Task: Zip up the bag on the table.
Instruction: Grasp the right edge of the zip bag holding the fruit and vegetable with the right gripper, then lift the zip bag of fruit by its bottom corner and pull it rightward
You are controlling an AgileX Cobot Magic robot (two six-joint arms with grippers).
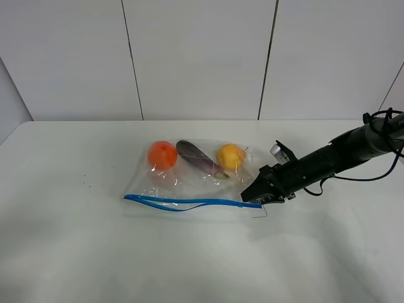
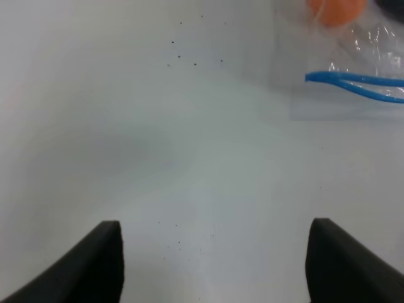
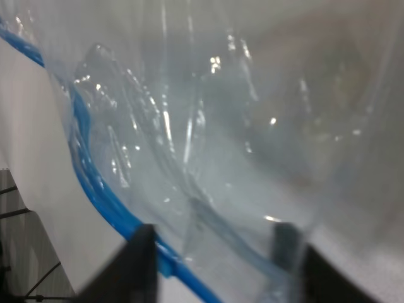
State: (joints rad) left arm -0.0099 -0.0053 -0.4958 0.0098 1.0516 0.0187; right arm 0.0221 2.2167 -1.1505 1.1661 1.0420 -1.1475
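The clear bag [image 1: 189,177] lies flat on the white table [image 1: 76,240] with an orange ball [image 1: 162,154], a purple eggplant [image 1: 199,158] and a yellow fruit [image 1: 230,156] inside. Its blue zipper strip [image 1: 189,202] runs along the near edge and gapes slightly in the middle. My right gripper [image 1: 260,197] is at the strip's right end. In the right wrist view the gripper [image 3: 214,252] has its fingers [image 3: 136,265] apart, with crinkled plastic between them and the zipper strip [image 3: 95,183] beside one finger. My left gripper [image 2: 214,259] is open over bare table, away from the bag's left corner [image 2: 372,50].
The right arm [image 1: 334,158] reaches in from the right edge with a loose cable [image 1: 379,170] behind it. A white panelled wall [image 1: 202,57] stands behind the table. The left arm does not show in the exterior high view.
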